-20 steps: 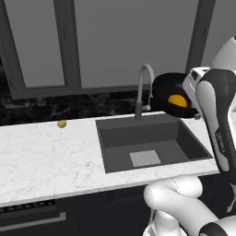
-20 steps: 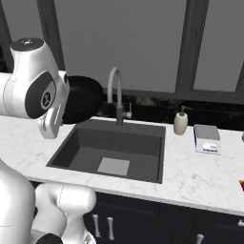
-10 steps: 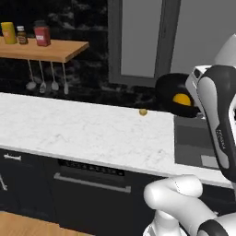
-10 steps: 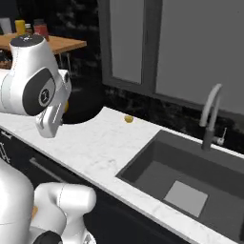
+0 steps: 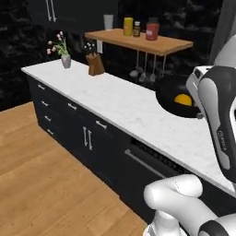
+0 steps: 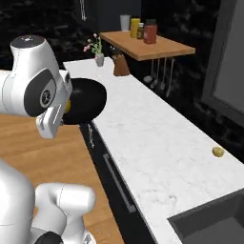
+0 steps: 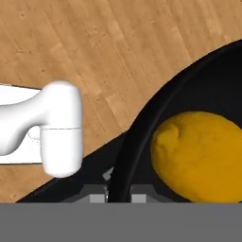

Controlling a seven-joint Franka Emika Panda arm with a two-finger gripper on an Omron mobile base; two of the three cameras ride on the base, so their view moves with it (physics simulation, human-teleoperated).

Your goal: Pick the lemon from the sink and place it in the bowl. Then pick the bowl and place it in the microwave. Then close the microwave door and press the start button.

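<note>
Above the white marble counter (image 5: 138, 110), at 3 o'clock in the left base view: glossy black bowl (image 5: 177, 102) carried steeply tilted, yet the lemon (image 5: 183, 99) stays cupped inside. Clamped on the bowl's rim at 6 o'clock in the hand view, gripper (image 7: 118, 191) pinching thin wall. Probably mid-transit toward the microwave.

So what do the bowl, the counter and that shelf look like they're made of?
Bowl: glossy black, perhaps ceramic or plastic; its rim shines. Counter: white stone, marble-like, with faint grey veins. Shelf: light brown matte wood, probably.
</note>
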